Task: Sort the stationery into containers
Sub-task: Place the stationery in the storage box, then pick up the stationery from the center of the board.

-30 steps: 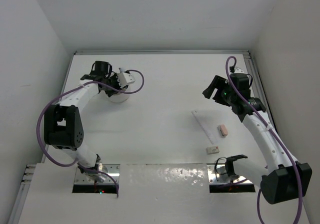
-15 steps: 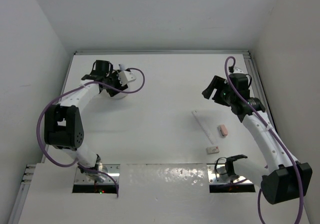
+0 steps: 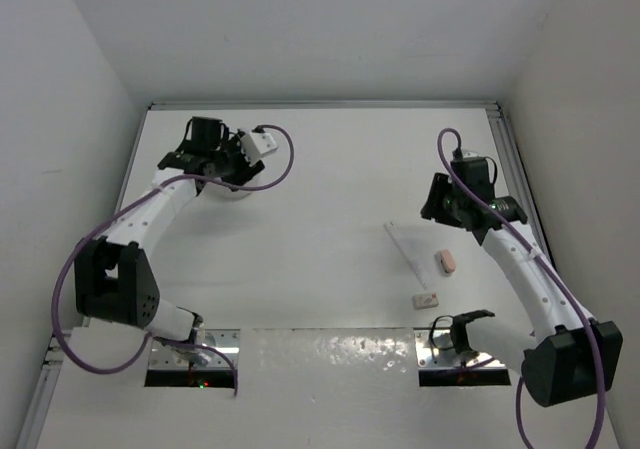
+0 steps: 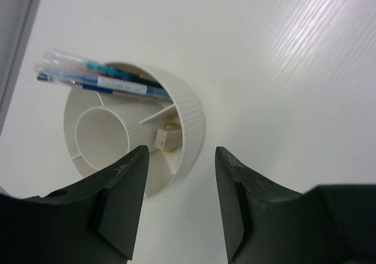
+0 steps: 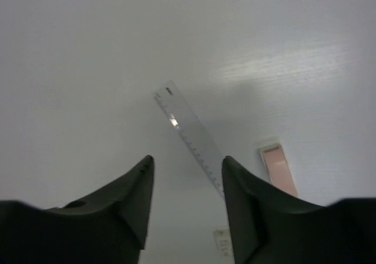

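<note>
The white round container (image 4: 191,123) holds several blue and teal pens (image 4: 97,80) and a small tan-and-white eraser (image 4: 165,139) in its compartments. My left gripper (image 4: 181,152) hangs open and empty just above the tub's near rim; from the top view the left gripper (image 3: 215,157) largely hides the container (image 3: 238,193). On the right lie a clear ruler (image 3: 408,247), a pink stapler (image 3: 446,260) and a white eraser (image 3: 425,297). My right gripper (image 3: 442,201) hovers open over the ruler (image 5: 191,134), with the pink stapler (image 5: 279,170) off its right finger.
The table's raised rail (image 3: 510,169) runs close behind the right arm. The left wall (image 3: 130,159) stands near the tub. The arm bases and their cable slots (image 3: 455,354) sit at the near edge.
My left gripper has opened above the tub and its elbow has swung out left. The right gripper has tipped down and drawn nearer the ruler, its jaws somewhat narrower.
</note>
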Robot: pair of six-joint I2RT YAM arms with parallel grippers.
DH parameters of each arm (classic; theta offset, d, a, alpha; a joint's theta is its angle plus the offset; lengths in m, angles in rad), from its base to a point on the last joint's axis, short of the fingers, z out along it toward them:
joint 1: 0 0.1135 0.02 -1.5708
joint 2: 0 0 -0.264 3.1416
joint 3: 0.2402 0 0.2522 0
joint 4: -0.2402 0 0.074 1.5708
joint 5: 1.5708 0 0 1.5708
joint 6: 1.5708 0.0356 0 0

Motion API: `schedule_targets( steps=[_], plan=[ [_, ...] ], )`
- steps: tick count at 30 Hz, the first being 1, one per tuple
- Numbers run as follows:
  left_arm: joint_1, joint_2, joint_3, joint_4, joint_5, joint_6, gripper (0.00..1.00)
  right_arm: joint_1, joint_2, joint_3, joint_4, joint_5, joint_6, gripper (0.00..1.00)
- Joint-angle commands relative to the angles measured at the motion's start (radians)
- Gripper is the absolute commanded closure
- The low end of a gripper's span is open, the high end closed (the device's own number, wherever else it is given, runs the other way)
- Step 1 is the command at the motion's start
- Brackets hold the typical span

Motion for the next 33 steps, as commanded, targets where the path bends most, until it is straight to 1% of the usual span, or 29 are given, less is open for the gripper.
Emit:
schedule_targets(
  steps=[1, 2, 3, 4, 5, 6, 8, 10, 11, 13, 14, 15, 16, 17, 18, 20, 21, 25, 26, 28, 30, 33],
  plan=[
    [-0.056, -0.109, -0.01, 0.072, 0.065, -0.191, 0.53, -0.062, -0.026, -0.086, -0.109, 0.074, -0.018, 0.55],
    [-0.069, -0.147, -0.026, 0.084, 0.074, -0.227, 0.52, -0.079, -0.027, -0.109, -0.111, 0.067, -0.012, 0.56],
    [-0.094, -0.161, -0.034, 0.09, 0.08, -0.283, 0.52, -0.129, -0.026, -0.153, -0.111, 0.053, 0.001, 0.46],
    [-0.105, -0.179, -0.043, 0.104, 0.097, -0.308, 0.52, -0.152, -0.023, -0.175, -0.1, 0.021, 0.004, 0.32],
    [-0.114, -0.21, -0.066, 0.112, 0.105, -0.354, 0.52, -0.18, -0.018, -0.193, -0.094, 0.007, 0.004, 0.22],
    [-0.132, -0.227, -0.08, 0.119, 0.108, -0.379, 0.52, -0.235, -0.009, -0.218, -0.086, -0.001, 0.001, 0.19],
    [-0.148, -0.271, -0.128, 0.156, 0.102, -0.449, 0.52, -0.28, 0.046, -0.222, -0.074, 0.011, 0.001, 0.19],
    [-0.151, -0.317, -0.18, 0.208, 0.076, -0.492, 0.52, -0.295, 0.117, -0.218, -0.062, 0.008, -0.01, 0.22],
    [-0.151, -0.336, -0.2, 0.228, 0.063, -0.536, 0.52, -0.298, 0.14, -0.213, -0.06, 0.011, -0.014, 0.23],
    [-0.146, -0.388, -0.253, 0.279, 0.01, -0.566, 0.51, -0.298, 0.184, -0.206, -0.06, 0.016, -0.018, 0.25],
    [-0.133, -0.406, -0.27, 0.306, -0.027, -0.615, 0.49, -0.297, 0.192, -0.207, -0.05, 0.016, -0.019, 0.26],
    [-0.126, -0.434, -0.295, 0.317, -0.138, -0.656, 0.45, -0.297, 0.19, -0.209, -0.046, 0.015, -0.013, 0.26],
    [-0.104, -0.443, -0.301, 0.32, -0.204, -0.716, 0.44, -0.294, 0.189, -0.216, -0.037, 0.014, -0.011, 0.26],
    [-0.088, -0.451, -0.31, 0.32, -0.314, -0.738, 0.44, -0.292, 0.18, -0.218, -0.024, 0.014, -0.008, 0.25],
    [-0.068, -0.457, -0.312, 0.32, -0.36, -0.748, 0.44, -0.292, 0.175, -0.218, -0.017, 0.013, -0.007, 0.25],
    [-0.015, -0.453, -0.303, 0.311, -0.4, -0.762, 0.46, -0.292, 0.158, -0.216, -0.01, 0.021, -0.007, 0.25],
    [0.004, -0.434, -0.292, 0.299, -0.4, -0.771, 0.49, -0.292, 0.155, -0.215, -0.008, 0.027, -0.008, 0.25],
    [0.087, -0.341, -0.196, 0.244, -0.366, -0.819, 0.56, -0.292, 0.17, -0.222, 0.01, 0.045, -0.025, 0.24],
    [0.105, -0.34, -0.179, 0.239, -0.362, -0.827, 0.57, -0.292, 0.177, -0.224, 0.013, 0.044, -0.025, 0.24],
    [0.18, -0.29, -0.14, 0.222, -0.342, -0.831, 0.58, -0.294, 0.201, -0.233, 0.029, 0.044, -0.036, 0.24],
    [0.232, -0.226, -0.071, 0.202, -0.308, -0.824, 0.59, -0.292, 0.219, -0.233, 0.033, 0.044, -0.051, 0.24],
    [0.257, -0.186, 0.001, 0.172, -0.241, -0.79, 0.63, -0.292, 0.25, -0.232, 0.041, 0.048, -0.061, 0.25]
  ],
)
